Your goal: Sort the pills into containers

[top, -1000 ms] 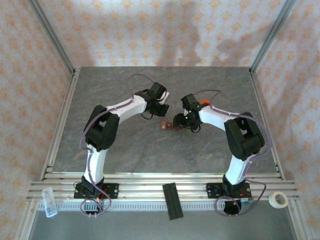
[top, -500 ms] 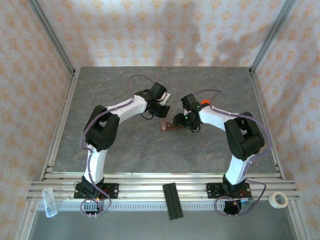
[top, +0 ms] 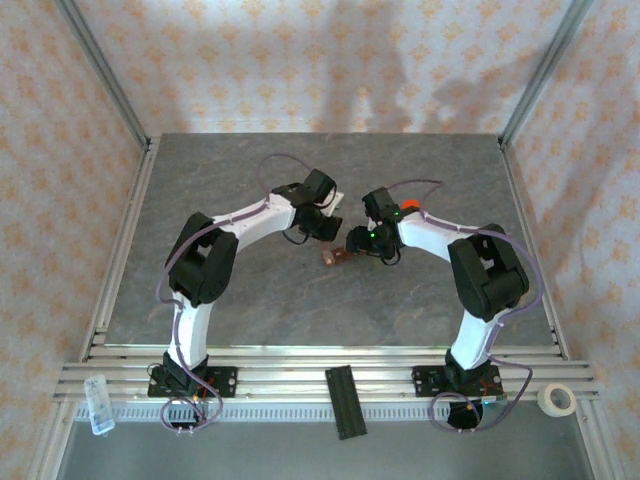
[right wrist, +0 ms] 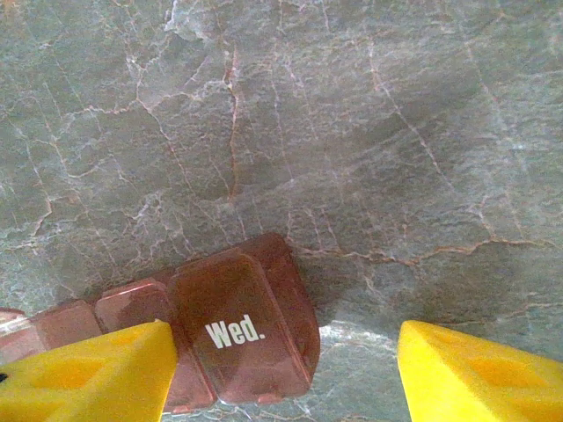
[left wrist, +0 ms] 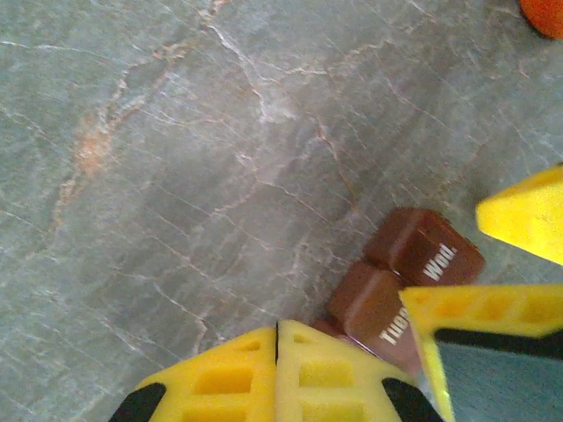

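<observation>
The containers (top: 335,257) are one small reddish-brown strip lying mid-table between the two arms. Its closed lids read "Wed." (right wrist: 237,334) and "Tue" (left wrist: 387,303). My left gripper (top: 325,224) hovers just left of the strip, its yellow fingers (left wrist: 237,378) pressed together with nothing between them. My right gripper (right wrist: 286,330) is open and straddles the "Wed." end, which sits close to its left finger (right wrist: 97,369) and well apart from the right finger (right wrist: 475,369). A small orange round thing (top: 411,205), possibly a pill, lies beyond the right arm, and shows again as an orange thing (left wrist: 545,13) at a corner.
A black ribbed bar (top: 345,400), a clear plastic box (top: 97,403) and a tape roll (top: 557,399) rest on the near rail. A small white item (top: 336,196) sits on the left wrist. Metal posts stand at the table's (top: 230,300) back corners.
My left wrist has shifted slightly toward the strip. The right arm and the strip have barely moved.
</observation>
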Robot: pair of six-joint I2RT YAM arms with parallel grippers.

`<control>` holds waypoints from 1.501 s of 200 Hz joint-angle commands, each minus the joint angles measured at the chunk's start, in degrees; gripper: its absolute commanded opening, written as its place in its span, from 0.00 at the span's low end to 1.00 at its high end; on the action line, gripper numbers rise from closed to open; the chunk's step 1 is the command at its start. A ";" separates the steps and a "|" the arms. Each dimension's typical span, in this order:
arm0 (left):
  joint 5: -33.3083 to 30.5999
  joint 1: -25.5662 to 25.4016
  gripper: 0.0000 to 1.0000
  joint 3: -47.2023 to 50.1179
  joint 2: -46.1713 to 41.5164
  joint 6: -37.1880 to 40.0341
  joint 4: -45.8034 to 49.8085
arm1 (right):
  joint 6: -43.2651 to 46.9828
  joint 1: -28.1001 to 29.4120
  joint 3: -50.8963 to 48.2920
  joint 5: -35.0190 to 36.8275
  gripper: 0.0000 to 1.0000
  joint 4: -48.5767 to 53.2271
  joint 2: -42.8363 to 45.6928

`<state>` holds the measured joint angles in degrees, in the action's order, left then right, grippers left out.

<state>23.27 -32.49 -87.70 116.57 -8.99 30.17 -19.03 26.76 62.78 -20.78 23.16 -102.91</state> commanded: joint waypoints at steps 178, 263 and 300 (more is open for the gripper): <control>-8.76 3.92 0.00 10.45 -7.51 -5.67 -4.51 | -0.64 0.24 -1.81 3.28 0.67 1.30 -2.72; -3.84 1.10 0.00 11.05 -6.10 -5.76 -3.59 | -0.64 0.22 -2.23 3.50 0.67 1.10 -2.77; -3.23 -0.27 0.00 12.00 -6.80 -6.16 -3.84 | -0.58 0.21 -2.23 3.46 0.67 1.10 -2.74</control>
<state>18.22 -31.64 -77.19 109.54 -14.11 24.88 -19.44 26.76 62.57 -20.86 22.17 -103.15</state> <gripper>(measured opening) 0.052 0.670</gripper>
